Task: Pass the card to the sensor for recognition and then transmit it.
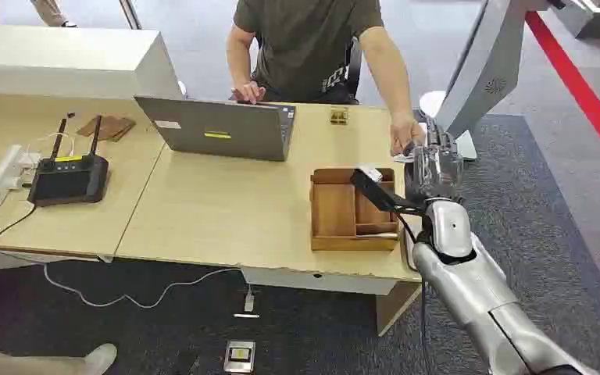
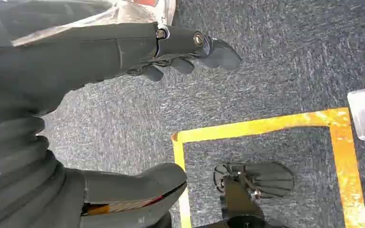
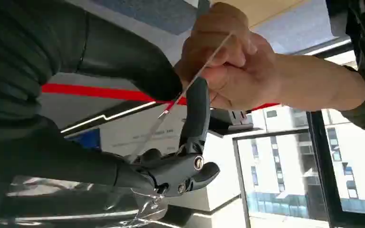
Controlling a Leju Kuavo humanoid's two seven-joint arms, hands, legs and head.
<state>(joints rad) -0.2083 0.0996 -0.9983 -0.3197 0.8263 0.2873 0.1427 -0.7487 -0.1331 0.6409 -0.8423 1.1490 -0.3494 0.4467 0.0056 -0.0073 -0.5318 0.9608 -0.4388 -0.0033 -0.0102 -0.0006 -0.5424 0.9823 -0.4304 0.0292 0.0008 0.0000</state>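
Note:
My right hand (image 1: pixel 431 164) is raised just off the table's right end, beside the wooden tray (image 1: pixel 333 212). In the right wrist view a thin white card (image 3: pixel 168 107) is seen edge-on, pinched between this hand's (image 3: pixel 190 137) thumb and a dark finger. A seated person's hand (image 3: pixel 228 61) grips the card's far end, so both hands are on it. The same person's hand (image 1: pixel 405 141) meets mine at the table corner. My left hand (image 2: pixel 123 52) hangs over the carpet, fingers apart and holding nothing.
A grey laptop (image 1: pixel 219 129) stands open before the person. A black box with two antennas (image 1: pixel 70 176) sits at the left, and a small brass-coloured item (image 1: pixel 338 116) near the far edge. A small device (image 1: pixel 240 355) lies on the carpet by yellow tape (image 2: pixel 261 126).

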